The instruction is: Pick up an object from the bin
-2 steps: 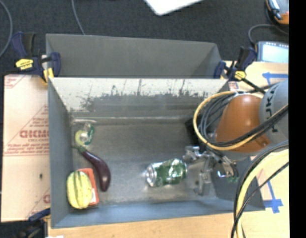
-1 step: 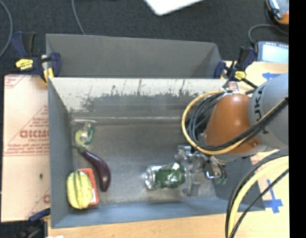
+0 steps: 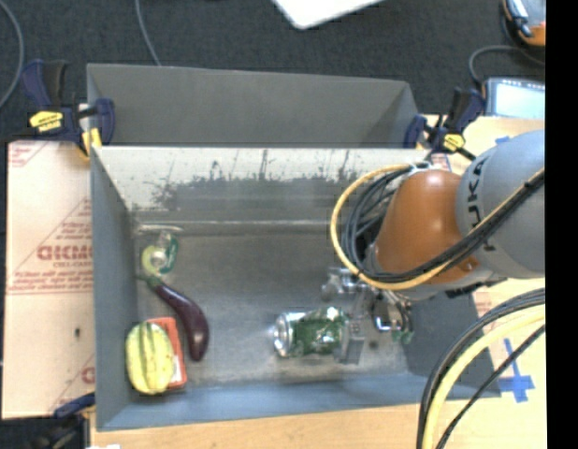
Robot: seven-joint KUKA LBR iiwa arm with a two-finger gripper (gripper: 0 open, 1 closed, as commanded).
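We find the gripper (image 3: 360,324) low in the bin (image 3: 252,269), right at the right-hand end of a crushed green can (image 3: 306,335) that lies on its side. We cannot tell whether the gripper is open or closed, nor whether it touches the can. Well left of the can lies a dark purple aubergine (image 3: 188,318). Further left of the can is a yellow-green striped squash (image 3: 145,357), touching an orange thing (image 3: 176,346). Up and left of the can sits a small pale green ring-like thing (image 3: 159,255).

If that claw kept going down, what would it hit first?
Probably the crumpled green-and-silver item right beside the gripper; depth is unclear, so it might reach the bin floor instead.
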